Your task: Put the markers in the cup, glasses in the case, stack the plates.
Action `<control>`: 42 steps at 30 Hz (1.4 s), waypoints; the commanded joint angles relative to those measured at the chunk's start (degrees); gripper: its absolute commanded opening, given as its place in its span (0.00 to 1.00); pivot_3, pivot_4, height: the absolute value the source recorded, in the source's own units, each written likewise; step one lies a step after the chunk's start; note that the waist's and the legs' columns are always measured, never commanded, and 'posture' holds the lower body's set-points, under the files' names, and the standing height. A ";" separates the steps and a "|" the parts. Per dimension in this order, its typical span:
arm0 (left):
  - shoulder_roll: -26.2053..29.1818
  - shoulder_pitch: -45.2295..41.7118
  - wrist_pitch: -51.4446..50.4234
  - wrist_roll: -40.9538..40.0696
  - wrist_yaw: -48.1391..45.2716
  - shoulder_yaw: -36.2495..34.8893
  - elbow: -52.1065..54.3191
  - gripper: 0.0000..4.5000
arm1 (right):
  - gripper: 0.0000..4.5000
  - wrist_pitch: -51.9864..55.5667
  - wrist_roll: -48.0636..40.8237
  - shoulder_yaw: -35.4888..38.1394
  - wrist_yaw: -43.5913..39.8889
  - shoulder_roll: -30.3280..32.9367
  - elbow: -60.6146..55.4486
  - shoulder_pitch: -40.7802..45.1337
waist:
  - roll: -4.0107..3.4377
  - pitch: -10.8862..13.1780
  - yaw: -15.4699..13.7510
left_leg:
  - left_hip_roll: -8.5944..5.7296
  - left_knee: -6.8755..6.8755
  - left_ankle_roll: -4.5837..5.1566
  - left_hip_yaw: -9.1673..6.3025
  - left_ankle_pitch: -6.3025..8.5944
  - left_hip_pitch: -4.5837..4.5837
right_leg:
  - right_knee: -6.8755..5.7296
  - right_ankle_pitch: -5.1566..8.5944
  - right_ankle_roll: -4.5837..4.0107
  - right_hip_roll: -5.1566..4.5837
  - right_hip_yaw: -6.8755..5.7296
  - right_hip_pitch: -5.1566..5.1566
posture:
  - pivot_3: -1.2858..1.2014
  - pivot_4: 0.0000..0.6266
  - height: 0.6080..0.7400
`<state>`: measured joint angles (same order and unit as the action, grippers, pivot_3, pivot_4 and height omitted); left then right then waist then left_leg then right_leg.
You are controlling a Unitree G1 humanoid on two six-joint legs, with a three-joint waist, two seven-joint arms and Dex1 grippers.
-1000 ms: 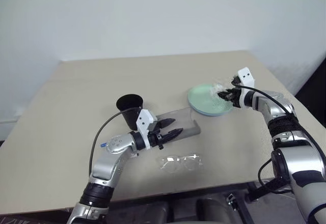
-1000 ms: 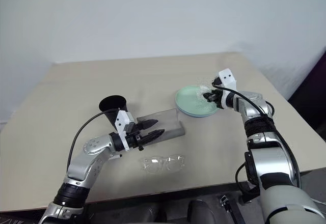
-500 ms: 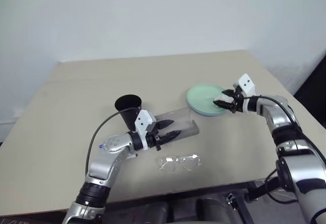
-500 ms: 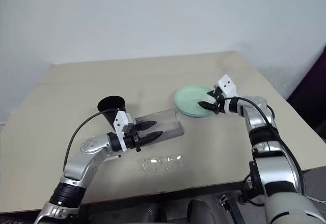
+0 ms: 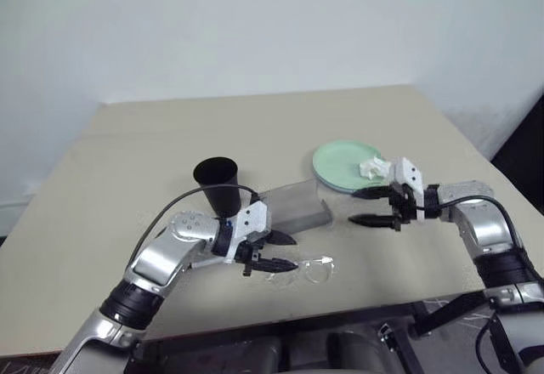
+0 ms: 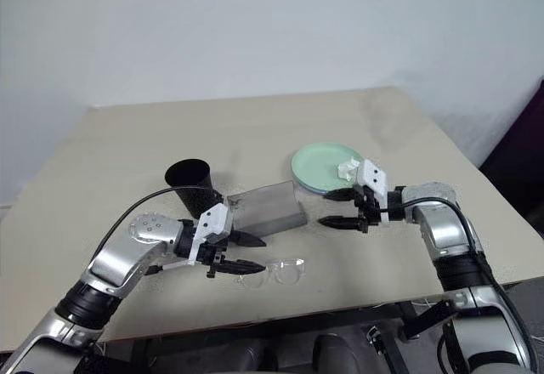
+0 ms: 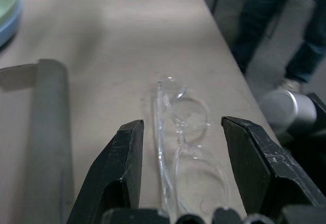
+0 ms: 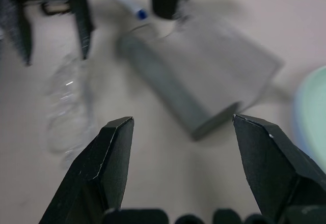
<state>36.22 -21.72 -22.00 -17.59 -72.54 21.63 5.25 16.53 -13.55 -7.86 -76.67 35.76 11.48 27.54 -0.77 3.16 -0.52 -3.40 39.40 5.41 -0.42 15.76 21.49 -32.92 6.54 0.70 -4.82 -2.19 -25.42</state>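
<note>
Left end effector [image 7: 181, 175], fingers spread wide and empty, straddles the clear-framed glasses [image 7: 183, 147] lying lengthwise between them on the beige surface [image 5: 127, 161]; right end effector [image 5: 367, 206], also open, hangs farther off.

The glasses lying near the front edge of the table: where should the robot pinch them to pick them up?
Probably at the bridge between the two lenses of the glasses, coming from above. They lie flat on the table, so the thin clear frame offers little from the side. The open left pincer already straddles them.
</note>
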 commanded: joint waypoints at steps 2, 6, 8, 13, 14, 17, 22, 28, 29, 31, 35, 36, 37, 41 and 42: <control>0.16 -3.09 1.66 2.33 -3.25 2.19 -1.73 0.56 | 0.75 0.61 -1.25 0.74 0.54 0.50 -3.07 0.46 | 0.03 0.01 0.00 | 0.01 0.00 0.00 0.03 0.00 0.00 | 0.00 0.00 0.01 0.00 0.02 -0.01 | 0.52 0.00 1.00; -1.37 -5.61 3.57 5.38 -4.28 4.62 -5.18 0.56 | 0.75 0.86 -1.29 0.77 1.82 -0.22 -3.46 0.09 | 0.03 0.01 -0.04 | 0.03 0.00 0.00 0.00 0.00 0.00 | -0.01 0.00 0.01 0.01 -0.01 -0.01 | 0.52 0.00 1.00; -2.09 -6.44 4.59 6.68 -4.52 5.35 -6.92 0.56 | 0.75 0.93 -1.23 0.73 2.43 -0.41 -3.60 -0.13 | 0.05 0.01 -0.04 | 0.02 0.01 0.00 0.00 -0.01 0.00 | -0.01 0.00 0.01 0.01 -0.01 0.00 | 0.52 0.00 1.00; -4.63 -8.02 6.56 8.95 -4.10 6.08 -11.11 0.56 | 0.75 1.12 -1.31 0.94 3.62 -0.50 -4.24 -1.20 | 0.06 0.01 -0.04 | 0.00 0.01 0.12 -0.01 -0.06 0.02 | 0.00 -0.01 0.02 -0.01 0.00 -0.02 | 0.52 0.00 1.00; -5.11 -8.14 6.63 9.13 -4.16 6.08 -11.62 0.56 | 0.75 1.14 -1.30 0.94 3.86 -0.48 -4.30 -1.36 | 0.06 0.01 -0.04 | 0.00 0.01 0.14 -0.01 -0.07 0.03 | 0.00 -0.01 0.02 -0.02 0.01 -0.03 | 0.52 0.00 1.00; -6.26 -8.18 6.93 9.79 -4.24 6.19 -12.86 0.56 | 0.75 1.19 -1.30 0.86 4.41 -0.42 -4.57 -1.84 | 0.07 0.01 -0.04 | 0.00 0.01 0.14 -0.03 -0.07 0.03 | 0.00 -0.01 0.03 -0.02 0.00 -0.02 | 0.52 0.00 1.00; -7.48 -7.98 6.39 9.76 -4.65 5.92 -12.97 0.56 | 0.75 1.06 -0.80 0.64 5.26 -0.34 -4.42 -2.29 | 0.07 0.01 -0.04 | 0.01 0.04 0.14 -0.03 -0.07 0.03 | 0.00 -0.01 0.03 -0.02 0.00 -0.01 | 0.52 0.00 1.00; -7.88 -8.05 6.46 9.87 -4.95 5.68 -12.92 0.23 | 0.75 0.99 -0.38 0.27 5.92 -0.28 -4.18 -2.30 | 0.07 0.01 -0.04 | 0.04 0.18 0.13 -0.03 -0.06 0.04 | -0.01 -0.01 0.03 -0.01 -0.02 0.01 | 0.52 0.00 1.00; -7.90 -8.07 6.41 9.85 -5.02 5.61 -12.85 0.15 | 0.75 0.95 -0.30 0.21 5.99 -0.29 -4.07 -2.23 | 0.07 0.01 -0.04 | 0.04 0.19 0.13 -0.03 -0.06 0.05 | -0.02 -0.01 0.03 -0.01 -0.02 0.02 | 0.52 0.00 1.00; -7.86 -8.08 6.28 9.78 -5.13 5.53 -12.66 0.02 | 0.75 0.91 -0.27 0.15 6.08 -0.28 -3.97 -2.18 | 0.06 0.00 -0.09 | 0.05 0.22 0.11 -0.03 -0.06 0.03 | -0.02 -0.01 0.03 -0.01 -0.02 0.05 | 0.52 0.00 1.00; -7.48 -8.22 5.79 9.27 -5.41 5.27 -11.86 0.00 | 0.75 0.40 0.35 -0.14 6.49 -0.26 -3.11 -1.61 | 0.06 0.00 -0.29 | 0.06 0.33 0.11 -0.02 -0.06 0.03 | -0.02 0.01 0.08 -0.03 -0.04 0.12 | 0.52 0.00 1.00; -7.43 -8.32 5.72 9.18 -5.31 5.12 -11.74 0.00 | 0.75 0.23 0.50 -0.22 6.60 -0.25 -2.81 -1.42 | 0.06 0.00 -0.30 | 0.06 0.36 0.12 -0.02 -0.07 0.03 | -0.02 0.01 0.09 -0.03 -0.04 0.14 | 0.52 0.00 1.00; -7.39 -8.40 5.69 9.10 -5.22 4.99 -11.64 0.00 | 0.75 0.10 0.59 -0.29 6.69 -0.24 -2.59 -1.26 | 0.05 0.00 -0.30 | 0.07 0.39 0.12 -0.02 -0.07 0.03 | -0.02 0.01 0.11 -0.03 -0.04 0.15 | 0.52 0.00 1.00; -7.83 -8.93 4.57 6.83 -4.82 2.80 -10.97 0.00 | 0.75 -0.27 0.89 -0.44 6.86 -0.31 -1.99 -0.78 | 0.06 0.00 -0.30 | 0.09 0.45 0.12 -0.01 -0.07 0.05 | -0.02 0.00 0.15 -0.02 -0.04 0.14 | 0.52 0.00 1.00; -8.02 -9.11 4.03 5.96 -4.73 2.08 -10.73 0.00 | 0.75 -0.33 0.92 -0.46 6.86 -0.31 -1.90 -0.71 | 0.06 0.01 -0.30 | 0.10 0.45 0.12 -0.01 -0.07 0.05 | -0.03 0.00 0.15 -0.02 -0.05 0.14 | 0.52 0.00 1.00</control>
<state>28.26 -29.10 -17.43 -10.29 -78.46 27.00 -6.76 17.17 -12.75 -8.85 -70.12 35.13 10.11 24.75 -0.71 3.17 -0.82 -3.29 39.86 5.53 -0.43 15.68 21.56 -32.96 6.54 0.85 -4.83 -2.24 -25.30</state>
